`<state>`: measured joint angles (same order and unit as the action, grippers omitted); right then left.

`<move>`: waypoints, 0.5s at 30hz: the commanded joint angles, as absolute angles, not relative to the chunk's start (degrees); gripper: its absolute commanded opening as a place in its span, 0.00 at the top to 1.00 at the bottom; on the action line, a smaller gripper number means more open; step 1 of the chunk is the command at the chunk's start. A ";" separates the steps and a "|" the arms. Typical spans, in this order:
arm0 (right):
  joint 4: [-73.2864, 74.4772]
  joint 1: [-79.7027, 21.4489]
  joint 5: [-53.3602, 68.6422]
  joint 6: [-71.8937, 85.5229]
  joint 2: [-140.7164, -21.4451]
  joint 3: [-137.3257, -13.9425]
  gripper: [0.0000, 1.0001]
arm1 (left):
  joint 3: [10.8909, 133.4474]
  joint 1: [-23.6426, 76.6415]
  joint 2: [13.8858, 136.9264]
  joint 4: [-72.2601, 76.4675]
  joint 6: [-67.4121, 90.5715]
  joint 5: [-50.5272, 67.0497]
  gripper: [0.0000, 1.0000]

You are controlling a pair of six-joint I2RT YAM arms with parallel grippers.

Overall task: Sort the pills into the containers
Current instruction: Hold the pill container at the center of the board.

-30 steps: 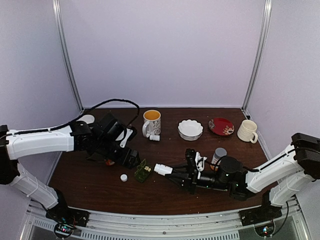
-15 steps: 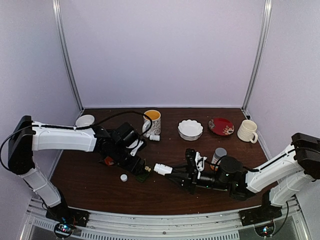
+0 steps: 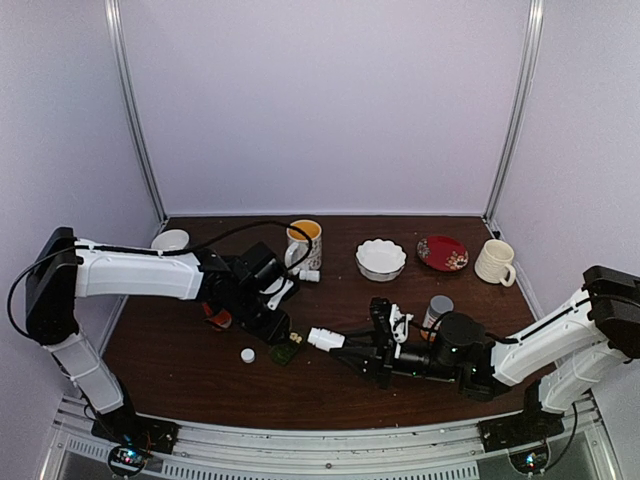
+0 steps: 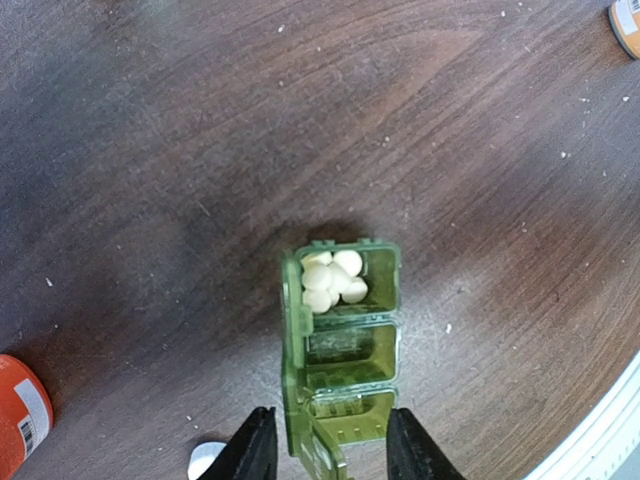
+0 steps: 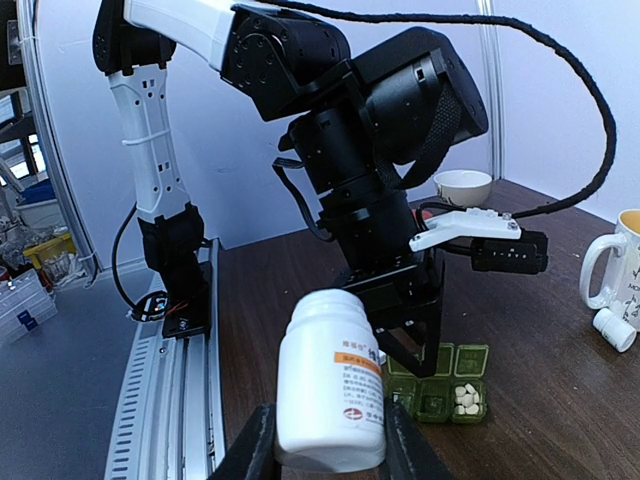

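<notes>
The dark green pill box [image 4: 342,350] lies on the table with its lids open; several white pills [image 4: 333,280] fill its far compartment, the other two look empty. It also shows in the top view [image 3: 287,351] and the right wrist view [image 5: 445,390]. My left gripper [image 4: 325,448] is open, straddling the box's near end, fingers apart from it. My right gripper [image 5: 325,440] is shut on a small white pill bottle [image 5: 328,378], uncapped, held just right of the box in the top view [image 3: 327,339].
A white cap [image 3: 247,354] lies left of the box. An orange bottle [image 3: 217,317] sits under the left arm. At the back stand a mug [image 3: 303,244], a white bowl [image 3: 380,258], a red plate [image 3: 442,252], a cream mug [image 3: 494,261] and a tiny white bottle [image 3: 309,275].
My left arm has swung right and down over the pill box until its fingers straddle it. The right arm with the white bottle has stayed still.
</notes>
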<state>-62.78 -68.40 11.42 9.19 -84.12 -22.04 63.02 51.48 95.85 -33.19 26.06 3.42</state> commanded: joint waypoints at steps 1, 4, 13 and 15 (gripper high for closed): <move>-63.19 -68.73 10.11 8.80 -83.50 -23.12 1.00 | 64.51 51.46 96.95 -34.05 24.96 2.78 0.59; -63.06 -68.73 10.08 8.89 -83.50 -23.12 1.00 | 64.55 51.49 97.00 -34.78 24.88 1.33 0.58; -61.96 -68.73 10.38 8.70 -83.56 -23.77 1.00 | 65.65 51.42 97.98 -36.98 24.27 0.88 0.81; -61.87 -68.74 10.45 8.66 -83.73 -23.94 1.00 | 65.91 51.42 98.04 -37.09 23.96 1.19 0.84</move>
<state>-62.11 -68.40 11.42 9.19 -84.12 -22.28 63.79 51.46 97.45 -36.29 24.97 1.48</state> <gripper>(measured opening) 0.293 0.174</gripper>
